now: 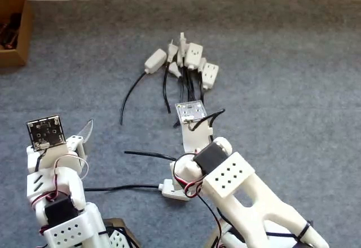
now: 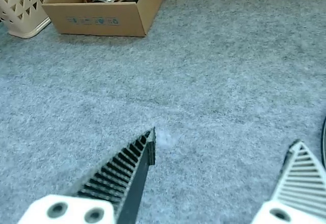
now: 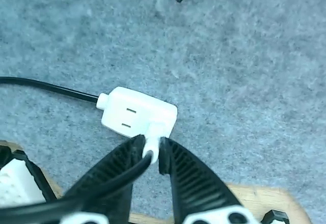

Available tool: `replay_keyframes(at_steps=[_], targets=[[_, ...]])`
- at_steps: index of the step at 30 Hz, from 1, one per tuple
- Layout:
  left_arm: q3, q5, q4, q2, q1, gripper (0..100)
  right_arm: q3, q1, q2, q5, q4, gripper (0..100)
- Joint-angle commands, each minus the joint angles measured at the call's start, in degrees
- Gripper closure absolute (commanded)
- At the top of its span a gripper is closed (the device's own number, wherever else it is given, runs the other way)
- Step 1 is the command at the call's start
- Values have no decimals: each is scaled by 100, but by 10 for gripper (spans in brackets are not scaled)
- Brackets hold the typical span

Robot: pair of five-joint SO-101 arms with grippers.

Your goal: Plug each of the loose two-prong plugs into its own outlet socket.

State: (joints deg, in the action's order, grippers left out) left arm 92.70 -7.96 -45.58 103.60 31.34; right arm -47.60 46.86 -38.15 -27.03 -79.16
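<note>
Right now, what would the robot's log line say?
right pincer: shut on plug | plug: against socket | left pincer: open, above carpet

Wide passage over bare carpet (image 1: 79, 62) between cardboard box (image 1: 12, 31) and plug pile (image 1: 186, 59). Black cords (image 1: 166, 90) trailing from pile toward centre. Right arm (image 1: 237, 180) with held plug (image 3: 152, 141) barring near side of socket (image 3: 138, 114). Bare carpet also far right.

High view overhead, whole carpet (image 1: 282, 62) — wrist views close; right shares socket (image 3: 137, 114).
</note>
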Motion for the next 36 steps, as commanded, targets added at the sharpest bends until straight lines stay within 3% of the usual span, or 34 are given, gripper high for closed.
replay_keyframes(at_steps=[1, 10, 23, 29, 36], targets=[[-13, 44, 105, 31, -75, 624, -145, -75, 145, -44, 119, 993], [-13, 44, 97, 31, -75, 624, -884, -409, 154, 281, 787, 993], [-13, 44, 105, 31, -75, 624, -1191, -382, 145, 281, 822, 993], [-13, 53, 105, 31, -75, 624, -1604, 75, 92, 1090, 848, 993], [-13, 53, 105, 31, -75, 624, -1657, 154, 145, 1090, 840, 993]])
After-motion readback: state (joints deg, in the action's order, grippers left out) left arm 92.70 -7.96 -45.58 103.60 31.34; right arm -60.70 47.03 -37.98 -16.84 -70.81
